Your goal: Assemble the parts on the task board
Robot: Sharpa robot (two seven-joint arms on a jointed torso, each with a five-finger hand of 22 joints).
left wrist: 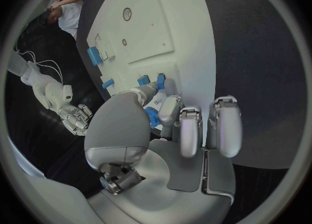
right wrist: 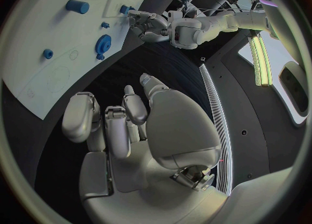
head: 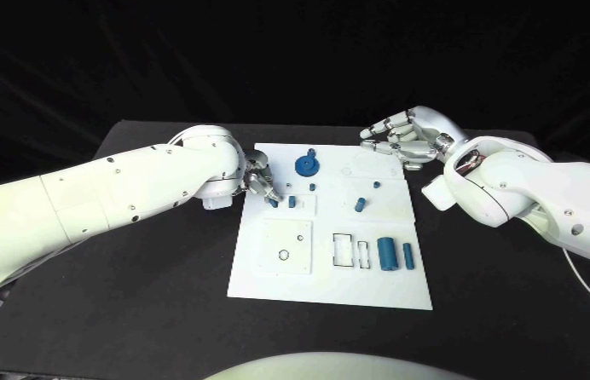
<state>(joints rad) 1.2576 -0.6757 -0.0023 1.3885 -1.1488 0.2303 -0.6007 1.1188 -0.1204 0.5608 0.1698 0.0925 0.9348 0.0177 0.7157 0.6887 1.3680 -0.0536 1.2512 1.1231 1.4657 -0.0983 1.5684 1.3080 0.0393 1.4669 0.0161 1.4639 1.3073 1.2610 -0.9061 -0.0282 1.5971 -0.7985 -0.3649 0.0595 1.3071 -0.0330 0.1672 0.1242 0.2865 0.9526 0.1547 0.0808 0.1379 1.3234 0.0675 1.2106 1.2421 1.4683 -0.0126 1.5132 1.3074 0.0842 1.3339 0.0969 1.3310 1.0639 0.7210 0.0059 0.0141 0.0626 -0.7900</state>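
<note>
small blue part (left wrist: 151,116) pinched, it seems, in left hand (head: 259,181) over white board's (head: 277,279) left edge | right hand (head: 406,138) raised beyond board's far right corner, fingers curled, nothing held

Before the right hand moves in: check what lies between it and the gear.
Nothing visible does. The right hand hovers off the board's far right corner; bare board lies between it and the gear. The left hand works at the opposite edge.

Two bulky white arms are seen, their glossy shells dotted with small dark screws. Each is ended by a silver metallic hand: the left hand (head: 257,181) and the right hand (head: 406,136). Rounded grey finger segments and a smooth domed thumb base are shown near each wrist.
</note>
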